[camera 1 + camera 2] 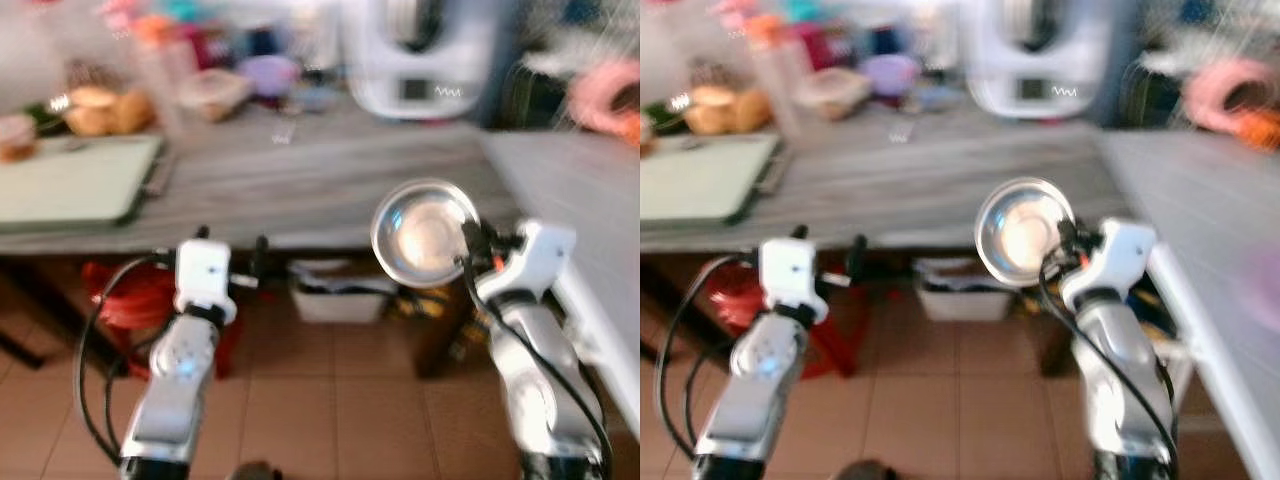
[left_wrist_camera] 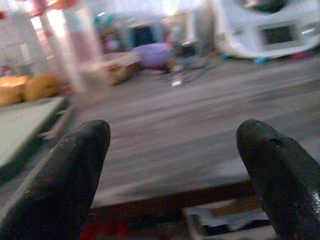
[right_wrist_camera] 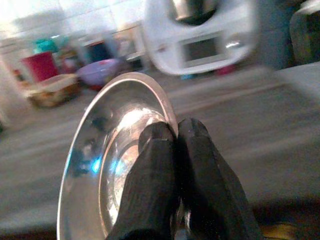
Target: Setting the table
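Currently carrying one steel plate [image 1: 425, 232] toward tabletop [image 1: 330, 175]; plate held on edge just short of tabletop's near rim, right gripper [image 3: 175, 137] clamped on its rim. Left gripper [image 2: 175, 150] spread apart, empty, also short of rim. Next, likely: reach over bare tabletop, tilt plate flat, lower, release. Counted on tabletop: one green board [image 1: 70, 180], one white appliance [image 1: 420, 55].

plate [image 1: 425, 233]: shiny round steel, held up on edge
grip: rim pinched in the right tool [image 3: 176, 134]
spot: in the air, just short of the desk [image 1: 330, 180] edge
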`<state>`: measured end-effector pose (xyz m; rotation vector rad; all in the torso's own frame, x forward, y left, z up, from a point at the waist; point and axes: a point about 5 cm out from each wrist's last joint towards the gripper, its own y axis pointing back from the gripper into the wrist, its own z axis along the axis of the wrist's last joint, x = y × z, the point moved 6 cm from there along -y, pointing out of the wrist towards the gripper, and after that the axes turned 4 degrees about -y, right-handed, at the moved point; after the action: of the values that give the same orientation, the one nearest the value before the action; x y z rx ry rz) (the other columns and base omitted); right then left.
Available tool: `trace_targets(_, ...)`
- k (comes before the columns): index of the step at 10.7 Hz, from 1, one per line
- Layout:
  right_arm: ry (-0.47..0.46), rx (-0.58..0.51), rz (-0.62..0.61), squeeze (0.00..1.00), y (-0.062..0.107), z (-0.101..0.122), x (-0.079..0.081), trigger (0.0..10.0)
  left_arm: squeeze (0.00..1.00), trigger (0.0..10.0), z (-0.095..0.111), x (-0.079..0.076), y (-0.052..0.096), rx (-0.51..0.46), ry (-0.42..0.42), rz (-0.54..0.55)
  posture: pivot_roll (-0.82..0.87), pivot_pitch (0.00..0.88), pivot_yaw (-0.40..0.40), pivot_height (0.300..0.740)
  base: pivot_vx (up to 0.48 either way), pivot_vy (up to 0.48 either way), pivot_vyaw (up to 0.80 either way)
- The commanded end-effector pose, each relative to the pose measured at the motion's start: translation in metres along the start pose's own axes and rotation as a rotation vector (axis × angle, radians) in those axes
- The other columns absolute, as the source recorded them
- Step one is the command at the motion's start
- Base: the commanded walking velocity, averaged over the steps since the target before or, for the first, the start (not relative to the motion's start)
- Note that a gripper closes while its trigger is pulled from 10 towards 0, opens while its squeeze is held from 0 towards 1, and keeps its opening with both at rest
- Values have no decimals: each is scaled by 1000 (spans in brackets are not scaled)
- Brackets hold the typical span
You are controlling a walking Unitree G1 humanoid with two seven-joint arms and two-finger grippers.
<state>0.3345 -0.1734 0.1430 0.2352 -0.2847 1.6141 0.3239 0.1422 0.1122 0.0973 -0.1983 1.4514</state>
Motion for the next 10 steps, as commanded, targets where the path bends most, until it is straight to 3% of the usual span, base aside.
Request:
trace_targets(1, 1, -12, -9, 0, -1, 5, -4, 10000, 0, 10000, 4, 0, -2, -13, -2, 0, 0, 0, 24, 740, 480, 0, 0)
trace_targets(4, -35, 48, 32, 0, -6, -8, 6, 10000, 0, 10000, 5, 1, -2, -17, 16, 17, 1, 0, 24, 740, 430, 0, 0)
trace_targets(8, -140, 59, -42, 0, -18, -17, -5, 10000, 0, 10000, 6, 7, 5, -27, 12, 40, 22, 0, 29, 740, 0, 0, 0)
trace_targets(10, -276, 113, -60, 0, -31, -29, -1, 10000, 0, 10000, 3, 8, 7, -6, 21, 49, 34, 0, 28, 740, 0, 0, 0)
